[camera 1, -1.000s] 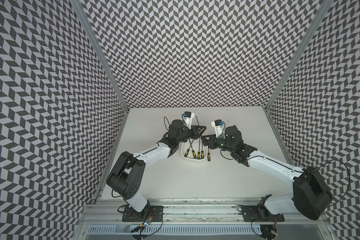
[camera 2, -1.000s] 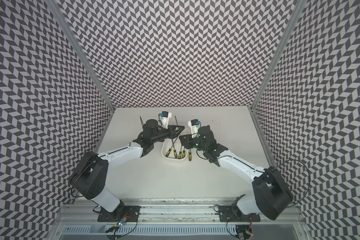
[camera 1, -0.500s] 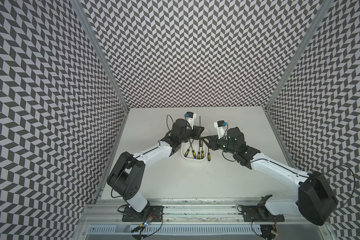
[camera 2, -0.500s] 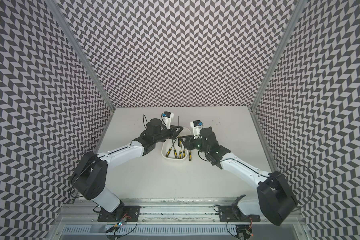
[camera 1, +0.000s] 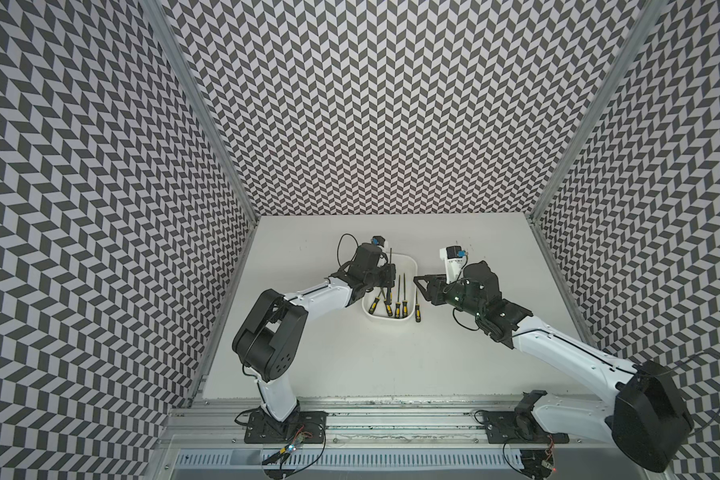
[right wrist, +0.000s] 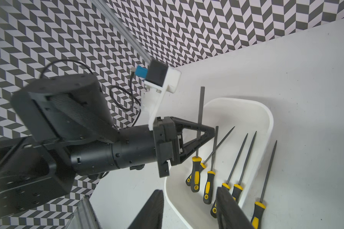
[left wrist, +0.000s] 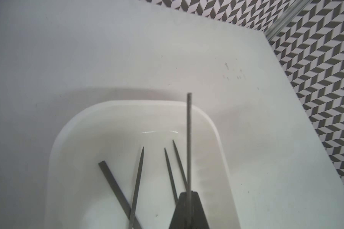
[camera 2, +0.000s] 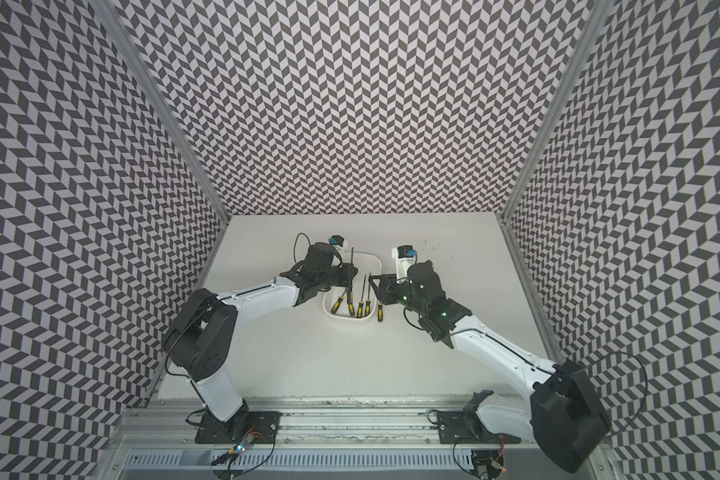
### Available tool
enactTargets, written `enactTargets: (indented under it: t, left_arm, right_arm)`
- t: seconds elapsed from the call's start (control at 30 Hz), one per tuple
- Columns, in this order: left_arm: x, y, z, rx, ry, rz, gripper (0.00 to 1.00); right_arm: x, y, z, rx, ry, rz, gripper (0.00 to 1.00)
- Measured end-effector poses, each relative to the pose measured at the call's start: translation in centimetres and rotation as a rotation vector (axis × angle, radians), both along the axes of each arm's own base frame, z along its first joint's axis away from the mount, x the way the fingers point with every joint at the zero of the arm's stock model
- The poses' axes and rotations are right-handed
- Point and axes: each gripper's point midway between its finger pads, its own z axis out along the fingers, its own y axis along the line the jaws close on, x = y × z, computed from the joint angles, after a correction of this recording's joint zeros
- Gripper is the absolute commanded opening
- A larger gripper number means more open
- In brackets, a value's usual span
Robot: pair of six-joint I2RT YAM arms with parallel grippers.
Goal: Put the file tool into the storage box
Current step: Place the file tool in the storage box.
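Over the storage box [right wrist: 270, 123], my left fingers [right wrist: 204, 133] pinch the file tool [right wrist: 200, 111], shaft along the box; right fingers [right wrist: 149, 212], spread, sit nearest the loose file [right wrist: 268, 174].

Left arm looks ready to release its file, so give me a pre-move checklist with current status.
1. Grip: left pincer shut on the held file by its blade: ok.
2. Position: the held file's handle end hangs over the storage box: ok.
3. Blade tip inside the far rim: cannot tell; the file is raised and its tip reads past the rim.
4. Drop zone bare: not ok; four files lie below, two of them crossed.
5. Other arm: right pincer open, apart from the left pincer: ok.
6. All boxed: not ok; a stray file lies on the table beside the box.
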Motion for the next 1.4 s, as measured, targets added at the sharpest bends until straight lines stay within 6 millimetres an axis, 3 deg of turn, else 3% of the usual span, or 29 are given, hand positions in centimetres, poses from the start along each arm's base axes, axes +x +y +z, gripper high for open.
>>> enactTargets:
  t: [0.1,0.67,0.77,0.9,1.0,1.4]
  left_arm:
    - [-0.3,0.0,-1.5,0.025,0.034,-0.001,0.0]
    - [-2.3,-1.8,-5.4,0.057,0.126,-0.032,0.0]
    - [-2.4,-1.9,-5.6,0.056,0.133,-0.031,0.07]
    - [-2.4,-1.8,-6.7,0.068,0.156,-0.022,0.28]
    - [-2.6,-1.5,-7.8,0.088,0.18,-0.017,0.38]
    - [-2.3,-1.0,-7.2,0.11,0.167,0.009,0.4]
  right_arm:
    - [0.0,-0.1,-0.1,-0.003,0.002,-0.005,0.47]
    - [0.5,-1.0,-0.8,-0.038,0.013,-0.059,0.47]
    - [0.6,-1.1,-0.8,-0.041,0.011,-0.069,0.47]
    - [0.7,-1.2,-0.9,-0.045,0.011,-0.075,0.47]
    - [0.7,-1.3,-1.0,-0.049,0.014,-0.08,0.47]
    - [0.6,-1.6,-1.0,-0.057,0.018,-0.087,0.47]
